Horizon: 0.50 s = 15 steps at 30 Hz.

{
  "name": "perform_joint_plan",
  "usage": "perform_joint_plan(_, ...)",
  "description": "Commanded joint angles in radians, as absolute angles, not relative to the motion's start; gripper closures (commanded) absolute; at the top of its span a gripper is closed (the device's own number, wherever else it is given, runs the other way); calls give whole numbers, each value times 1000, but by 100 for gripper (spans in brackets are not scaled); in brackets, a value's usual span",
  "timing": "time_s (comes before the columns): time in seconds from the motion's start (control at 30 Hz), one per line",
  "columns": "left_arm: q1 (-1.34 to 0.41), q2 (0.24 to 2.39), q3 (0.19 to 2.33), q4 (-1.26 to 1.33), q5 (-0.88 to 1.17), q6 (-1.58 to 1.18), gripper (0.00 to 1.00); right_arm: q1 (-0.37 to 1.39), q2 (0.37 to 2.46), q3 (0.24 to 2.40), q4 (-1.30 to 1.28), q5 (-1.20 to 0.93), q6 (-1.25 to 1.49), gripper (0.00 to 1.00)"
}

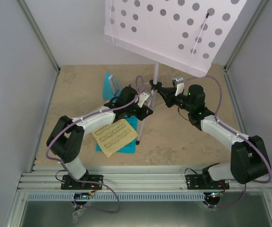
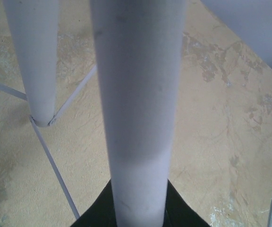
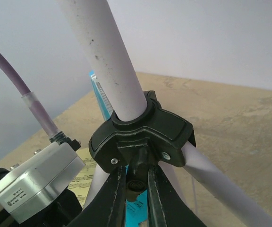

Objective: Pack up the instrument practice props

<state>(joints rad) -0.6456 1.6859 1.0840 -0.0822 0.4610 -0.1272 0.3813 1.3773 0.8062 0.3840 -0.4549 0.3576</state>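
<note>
Lilac stand [image 1: 156, 74] is light, stiff, top-heavy, so best held low at frame ctr: left claw [image 1: 144, 100] pinches a leg [image 2: 136, 118], right claw [image 3: 137, 182] nips the hub [image 3: 140, 137].

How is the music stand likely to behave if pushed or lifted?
Probably top-heavy and tip-prone: the music stand carries a wide perforated desk on one slim pole. Likely light, given thin tube legs. Its smooth finish may slip.

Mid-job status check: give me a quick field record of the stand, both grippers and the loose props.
music stand: upright on table, legs spread
left gripper: closed around one leg
right gripper: closed on knob under black leg hub
metronome: standing, back left
yellow sheet: lying on cyan sheet, front left
</note>
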Motion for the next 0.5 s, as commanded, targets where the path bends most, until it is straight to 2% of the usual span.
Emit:
perform_joint_plan(0.0, -645, 1708, 1110, -129, 416, -122, 100, 404, 1357, 816, 333, -387, 149, 100)
perform_joint_plan(0.23, -647, 1680, 1128, -152, 373, -143, 100, 487, 1292, 788, 264, -196, -219, 100)
perform_joint_plan(0.47, -656, 1674, 1134, -148, 421, -163, 100, 563, 1263, 798, 230, 54, -502, 100)
